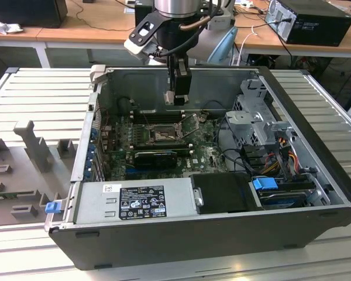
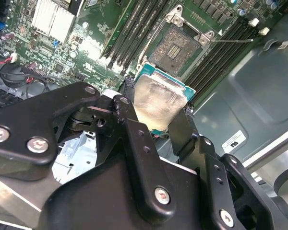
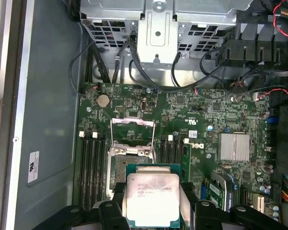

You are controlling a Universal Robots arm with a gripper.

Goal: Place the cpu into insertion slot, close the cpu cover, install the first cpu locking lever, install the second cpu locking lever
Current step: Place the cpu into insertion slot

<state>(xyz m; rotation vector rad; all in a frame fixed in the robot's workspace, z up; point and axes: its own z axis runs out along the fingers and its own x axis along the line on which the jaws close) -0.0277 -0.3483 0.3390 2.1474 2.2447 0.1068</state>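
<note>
My gripper hangs inside the open computer case, above the motherboard, shut on the cpu. The cpu is a pale silver square chip on a green carrier, pinched by its edges between the black fingers; the second wrist view also shows the cpu. The insertion slot lies bare beside and below the held chip, and the slot sits below and slightly to the exterior view's left of the gripper. The cpu cover stands flipped open, off the slot. The slot's dull metallic centre is uncovered.
Memory slots flank the socket on both sides. A long black card lies just in front of it. The power supply, a drive cage with loose cables, and the case walls hem the board in.
</note>
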